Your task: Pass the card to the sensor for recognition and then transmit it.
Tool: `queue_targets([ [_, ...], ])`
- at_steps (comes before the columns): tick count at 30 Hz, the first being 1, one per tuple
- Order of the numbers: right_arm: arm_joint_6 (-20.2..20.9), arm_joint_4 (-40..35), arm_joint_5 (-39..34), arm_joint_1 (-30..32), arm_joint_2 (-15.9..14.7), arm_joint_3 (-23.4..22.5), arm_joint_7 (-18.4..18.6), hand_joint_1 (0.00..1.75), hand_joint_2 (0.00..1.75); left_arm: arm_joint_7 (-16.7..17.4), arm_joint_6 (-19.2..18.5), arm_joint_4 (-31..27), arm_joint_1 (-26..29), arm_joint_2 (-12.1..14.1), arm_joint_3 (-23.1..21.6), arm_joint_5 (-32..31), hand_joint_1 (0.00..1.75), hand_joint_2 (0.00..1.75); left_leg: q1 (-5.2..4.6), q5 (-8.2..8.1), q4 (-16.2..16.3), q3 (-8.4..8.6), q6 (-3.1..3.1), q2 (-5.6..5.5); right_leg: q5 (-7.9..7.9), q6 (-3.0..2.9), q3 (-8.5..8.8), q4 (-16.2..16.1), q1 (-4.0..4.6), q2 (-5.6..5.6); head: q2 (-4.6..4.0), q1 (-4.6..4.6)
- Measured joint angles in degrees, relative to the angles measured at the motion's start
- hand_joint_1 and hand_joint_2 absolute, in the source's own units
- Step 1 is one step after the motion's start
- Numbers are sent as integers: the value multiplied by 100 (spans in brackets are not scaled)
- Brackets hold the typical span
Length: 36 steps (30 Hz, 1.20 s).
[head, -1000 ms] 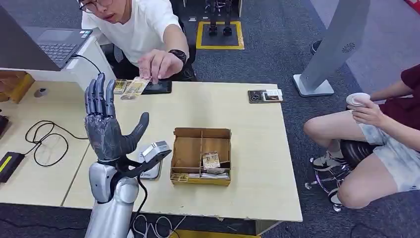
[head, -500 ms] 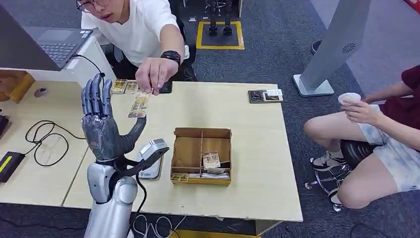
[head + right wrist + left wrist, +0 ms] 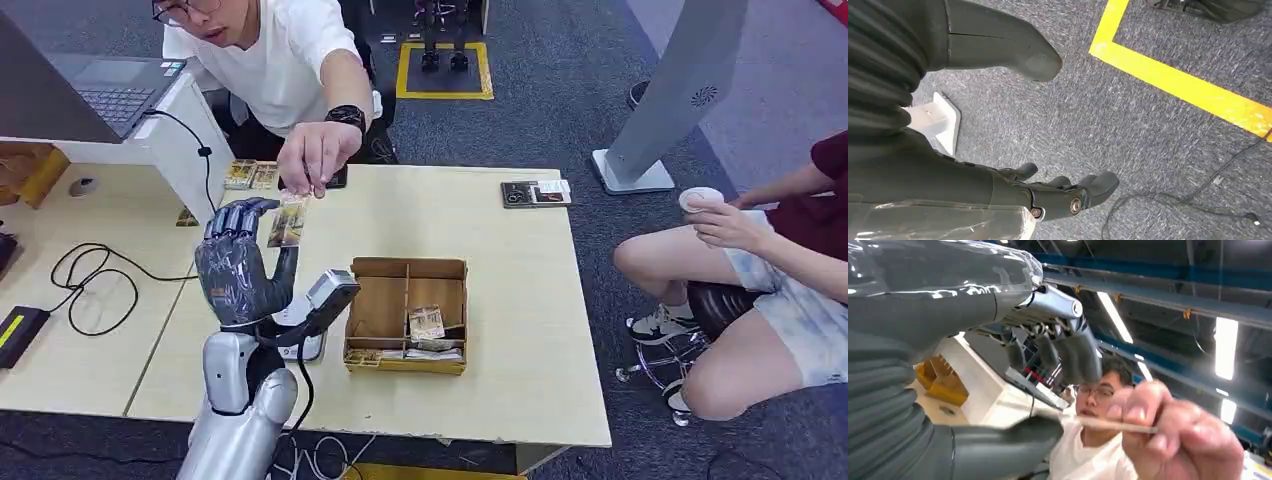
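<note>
My left hand is raised over the table's left half, palm toward the person, its fingers curled forward. A person's hand dangles a yellowish card between my thumb and fingers. In the left wrist view the card is edge-on in the person's fingers; my thumb lies right at it, and my dark fingers stay apart from it. A flat device, possibly the sensor, lies on the table under my wrist. My right hand hangs over the carpet, holding nothing.
A wooden divided box with cards stands mid-table. More cards and a black device lie at the far edge, another device at the far right. A laptop, cables and a seated person flank the table.
The person lifted a card from the far edge and brought it down to my left hand. That hand shifted right and lower, and its upright fingers curled forward over the card.
</note>
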Motion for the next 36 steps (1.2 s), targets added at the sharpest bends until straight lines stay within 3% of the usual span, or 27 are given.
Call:
queue_targets([
  [12,22,-164,-2,96,0,0,72,0,175,185,0,114,-14,363,-547,232,175,175,0,0,0,-1,0,-1,0,0,1,0,0,0,0,0],
  [31,18,-302,-2,155,-11,0,135,0,175,109,0,142,5,468,-670,496,175,175,0,0,0,-1,0,-1,0,0,1,0,0,0,0,0],
  [33,18,-315,-7,161,-11,2,182,0,175,216,0,167,5,481,-694,562,175,175,0,0,0,0,0,-1,0,0,1,0,0,0,0,0],
  [36,17,-365,-42,173,-13,7,256,0,175,648,-81,315,-14,582,-904,910,175,175,0,0,0,0,0,-1,0,0,0,0,0,0,0,0],
])
